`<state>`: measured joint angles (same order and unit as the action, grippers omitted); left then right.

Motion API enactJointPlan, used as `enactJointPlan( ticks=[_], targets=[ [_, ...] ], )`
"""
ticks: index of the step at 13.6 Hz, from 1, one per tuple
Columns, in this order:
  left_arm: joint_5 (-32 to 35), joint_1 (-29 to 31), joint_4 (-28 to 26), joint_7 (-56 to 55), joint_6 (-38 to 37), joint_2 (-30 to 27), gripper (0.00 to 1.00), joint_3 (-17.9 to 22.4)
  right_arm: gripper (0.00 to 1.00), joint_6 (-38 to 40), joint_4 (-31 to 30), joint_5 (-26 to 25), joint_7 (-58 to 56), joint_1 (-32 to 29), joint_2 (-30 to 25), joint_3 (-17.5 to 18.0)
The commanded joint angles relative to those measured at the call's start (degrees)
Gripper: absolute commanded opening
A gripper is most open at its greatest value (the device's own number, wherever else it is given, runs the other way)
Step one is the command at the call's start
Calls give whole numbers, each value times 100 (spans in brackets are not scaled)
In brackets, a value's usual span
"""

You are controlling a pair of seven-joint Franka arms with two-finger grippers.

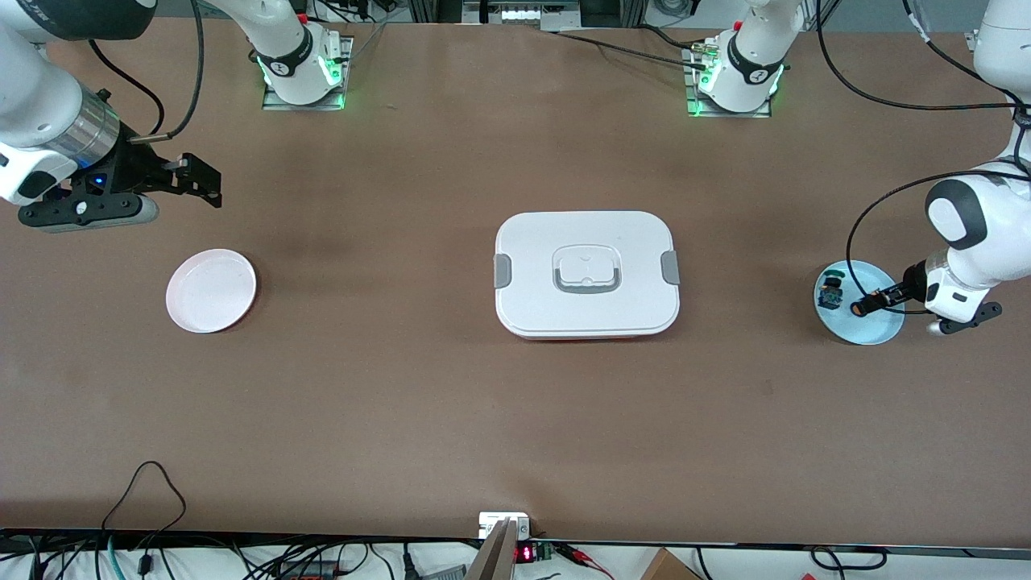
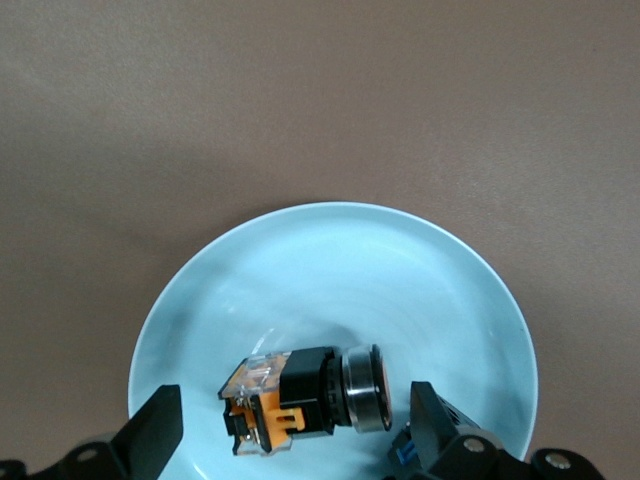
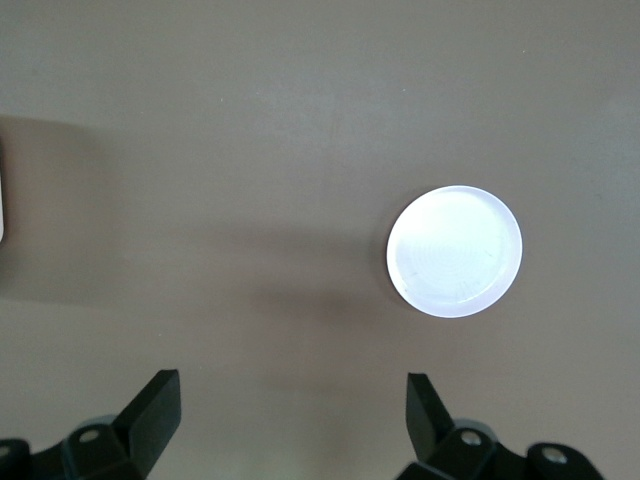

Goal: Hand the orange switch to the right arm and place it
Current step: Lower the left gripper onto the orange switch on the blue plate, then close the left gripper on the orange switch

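Observation:
The orange switch lies on its side on the light blue plate at the left arm's end of the table. In the left wrist view the switch has a black body, orange clips and a silver-ringed orange cap. My left gripper is low over that plate, open, with its fingers on either side of the switch; one finger is close to the cap. My right gripper is open and empty in the air at the right arm's end, above bare table.
A small dark part with a green-blue cap also lies on the blue plate. A white lidded box stands mid-table. A pale pink plate sits at the right arm's end and shows in the right wrist view.

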<state>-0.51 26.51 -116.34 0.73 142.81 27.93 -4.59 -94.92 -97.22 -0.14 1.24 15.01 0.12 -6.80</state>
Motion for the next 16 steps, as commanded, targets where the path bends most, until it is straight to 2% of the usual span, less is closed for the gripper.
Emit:
enactJointPlan(
  ticks=[1,7,8,9,10,13,15,16],
  targets=[
    [-99,100,7,191,281,160,100,-95,100,43,36,-38,16,38,-47,-6],
    [-143,135,-20,182,265,248,100,-104,100,35,36,-38,16,46,-47,-6],
    [-143,126,-20,191,256,240,86,-104,100,52,36,-30,16,38,-47,-6],
    [-143,118,-20,191,169,222,66,-112,100,52,36,-38,16,29,-47,-6],
    [-143,118,15,182,11,222,58,-113,100,52,36,-38,16,29,-47,-6],
    [-143,118,24,191,-69,205,47,-113,100,35,36,-38,16,55,-47,-6],
    [-134,118,120,208,-419,126,41,-139,100,61,36,-38,16,55,-56,-6],
    [-134,118,242,226,-682,91,41,-209,100,52,36,-38,16,46,-56,-6]
  ],
)
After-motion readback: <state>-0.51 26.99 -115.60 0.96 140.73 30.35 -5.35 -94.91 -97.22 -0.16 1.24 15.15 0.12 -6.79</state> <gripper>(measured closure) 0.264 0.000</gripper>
